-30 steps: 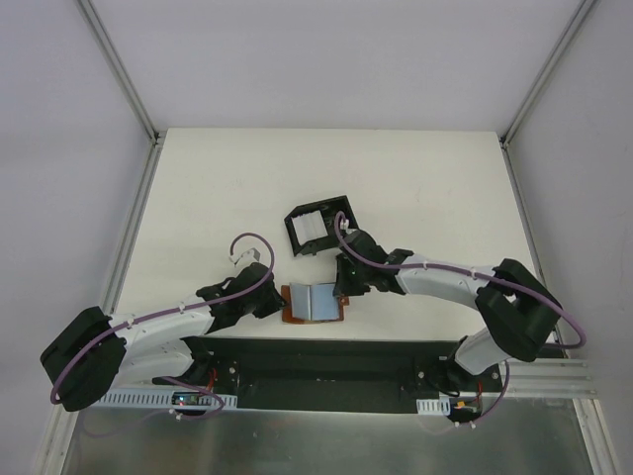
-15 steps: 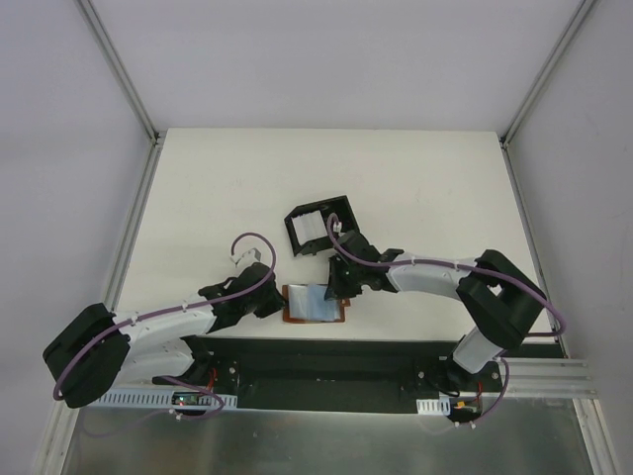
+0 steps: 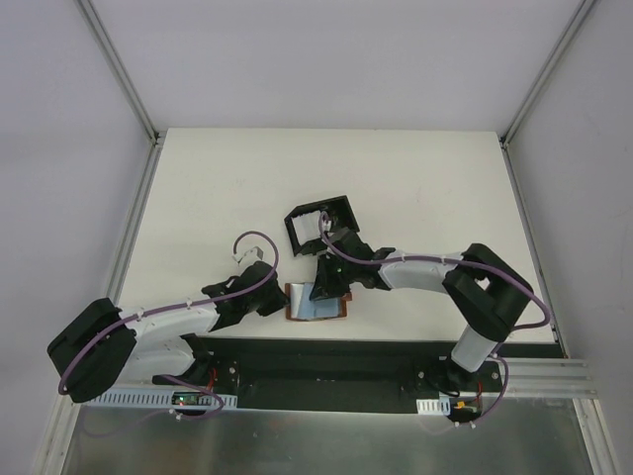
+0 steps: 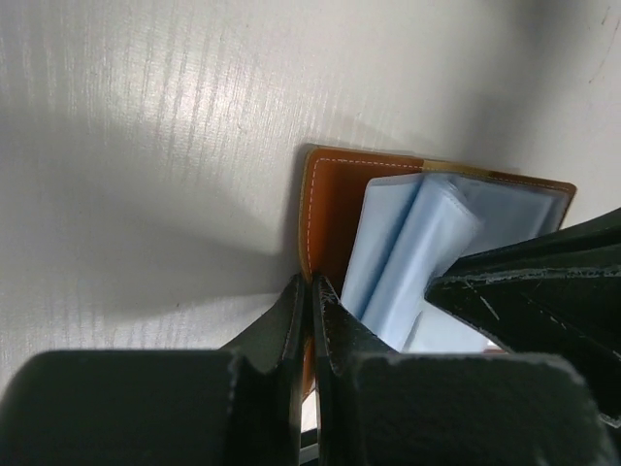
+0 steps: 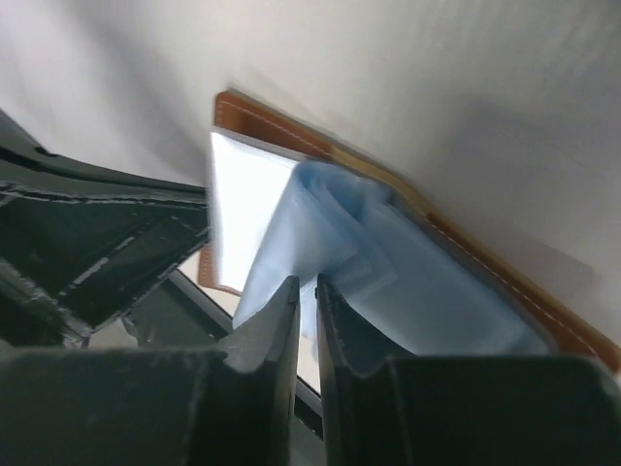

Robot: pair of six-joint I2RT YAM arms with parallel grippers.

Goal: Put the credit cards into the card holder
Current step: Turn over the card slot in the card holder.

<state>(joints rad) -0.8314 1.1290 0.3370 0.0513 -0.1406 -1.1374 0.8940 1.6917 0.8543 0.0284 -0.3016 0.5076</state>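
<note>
A brown leather wallet (image 3: 315,302) lies open near the table's front edge with soft pale blue leaves in it. My left gripper (image 3: 284,302) is shut on the wallet's left edge (image 4: 330,204), the leather pinched between its tips (image 4: 311,282). My right gripper (image 3: 324,289) reaches down over the wallet from the right. Its jaws (image 5: 308,282) stand nearly together on the edge of one pale blue leaf (image 5: 320,223), which bends up from the wallet (image 4: 417,252). The black card holder (image 3: 297,233) stands just behind the wallet, partly hidden by the right wrist.
The black base plate (image 3: 326,361) of the arms runs along the near edge, right in front of the wallet. White table (image 3: 415,178) stretches behind the holder, with metal frame posts (image 3: 129,247) along both sides.
My right gripper has moved left from the wallet's right side to over its middle, and a leaf now folds over to the left. The left gripper has stayed on the wallet's edge.
</note>
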